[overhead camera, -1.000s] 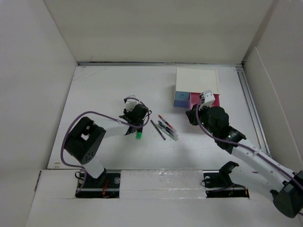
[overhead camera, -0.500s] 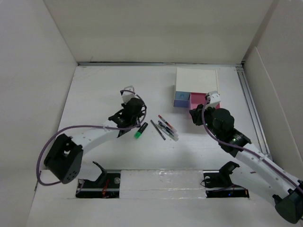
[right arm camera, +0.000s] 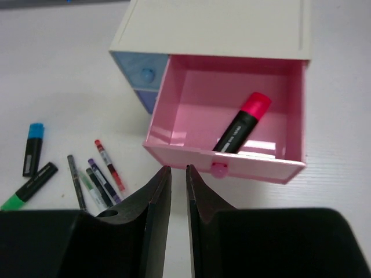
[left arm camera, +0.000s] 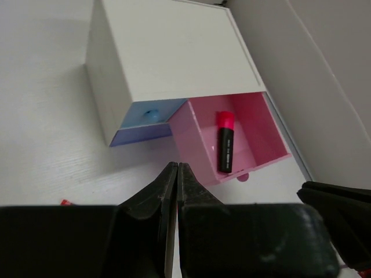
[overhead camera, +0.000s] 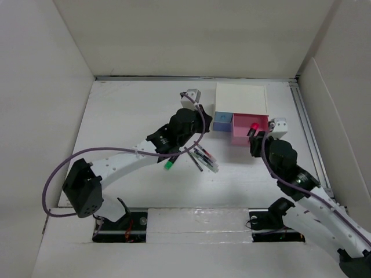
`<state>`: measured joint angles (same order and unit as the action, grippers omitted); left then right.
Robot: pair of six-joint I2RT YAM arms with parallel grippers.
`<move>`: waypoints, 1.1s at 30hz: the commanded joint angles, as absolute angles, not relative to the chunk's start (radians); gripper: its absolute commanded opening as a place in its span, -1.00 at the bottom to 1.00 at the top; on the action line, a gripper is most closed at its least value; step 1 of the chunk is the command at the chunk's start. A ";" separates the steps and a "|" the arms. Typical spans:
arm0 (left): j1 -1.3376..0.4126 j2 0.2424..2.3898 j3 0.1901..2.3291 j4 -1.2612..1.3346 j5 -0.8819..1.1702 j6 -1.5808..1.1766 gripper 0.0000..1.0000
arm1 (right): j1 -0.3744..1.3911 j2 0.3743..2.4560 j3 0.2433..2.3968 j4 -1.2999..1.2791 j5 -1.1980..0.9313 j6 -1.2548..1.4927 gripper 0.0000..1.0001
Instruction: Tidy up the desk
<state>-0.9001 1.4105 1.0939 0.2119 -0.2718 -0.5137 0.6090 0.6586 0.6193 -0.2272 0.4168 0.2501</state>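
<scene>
While the pink drawer point(right arm camera: 197, 98) stands pulled out of the small white box point(right arm camera: 220, 26), I have both arms gathered at that far right part of the bench point(overhead camera: 127, 110), which spreads under everything as the broad white walled-in surface the arms are bolted to. The left gripper point(left arm camera: 177, 165) is clenched, its fingers pressed flat together with nothing between them, and it hangs above the box front, looking down on the blue drawer point(left arm camera: 145, 116) and the pink one. The right gripper point(right arm camera: 177, 169) is barely parted, a slim slit between its fingers and nothing in it, poised well above the height of the pink drawer's knob point(right arm camera: 218, 169). I read that pose as too high for pushing or pulling on the knob. A pink-capped marker point(right arm camera: 240, 130) lies slantwise on the drawer floor, cap toward the back, so the drawer is plainly meant as the store for loose writing things. The blue drawer beside it looks shut. Out on the bench lie the leftovers: a bunch of thin pens point(right arm camera: 95, 179) side by side, a blue-capped marker point(right arm camera: 33, 147) and a green-tipped marker point(right arm camera: 26, 185) a little apart from them. I judge the tidying only begun, with one item stowed and the rest lying in the open. My next move would be to send a gripper back for a marker, taking care not to knock the drawer askew.
</scene>
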 commanded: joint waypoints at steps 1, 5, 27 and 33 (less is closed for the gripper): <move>-0.907 1.468 1.175 0.336 -0.100 -0.468 -1.00 | 0.617 0.534 0.646 -0.305 0.584 0.290 -0.55; -0.925 1.615 1.313 0.385 0.036 -0.448 -1.00 | 0.617 0.393 0.647 -0.321 0.592 0.308 -0.54; -0.775 1.419 0.904 -0.039 -0.629 -0.633 0.09 | 0.607 0.543 0.637 -0.219 0.334 0.253 -0.40; -0.775 1.600 0.960 -0.202 -0.693 -0.777 -0.05 | 0.607 0.552 0.621 -0.216 0.321 0.244 -0.39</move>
<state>-0.7708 1.5402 0.9192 -0.0788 -0.6106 -0.6716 0.6094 0.5594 0.6285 -0.2756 0.3424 0.2596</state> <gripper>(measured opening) 0.484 0.301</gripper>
